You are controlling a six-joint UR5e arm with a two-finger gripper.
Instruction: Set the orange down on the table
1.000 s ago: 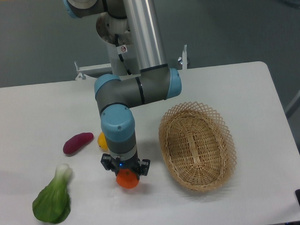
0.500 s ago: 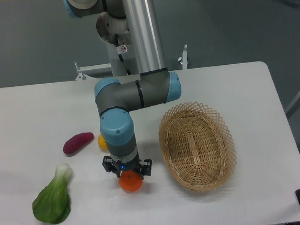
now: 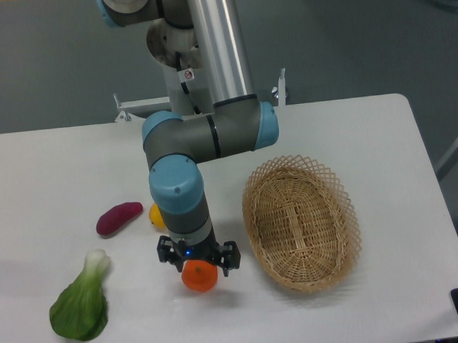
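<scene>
The orange is small, round and bright orange. It sits on the white table at the front, left of the basket. My gripper points straight down directly over it. The black jaws stand spread on either side of the orange's top, and the fingertips are visible on both sides of the fruit. The jaws look wider than the fruit, so the gripper reads as open around it.
An oval wicker basket lies just right of the gripper. A yellow fruit peeks out behind the arm. A purple sweet potato and a green bok choy lie to the left.
The gripper moved up and slightly right, leaving the orange, which then stopped moving on the table. The jaws have spread a little wider since then.
</scene>
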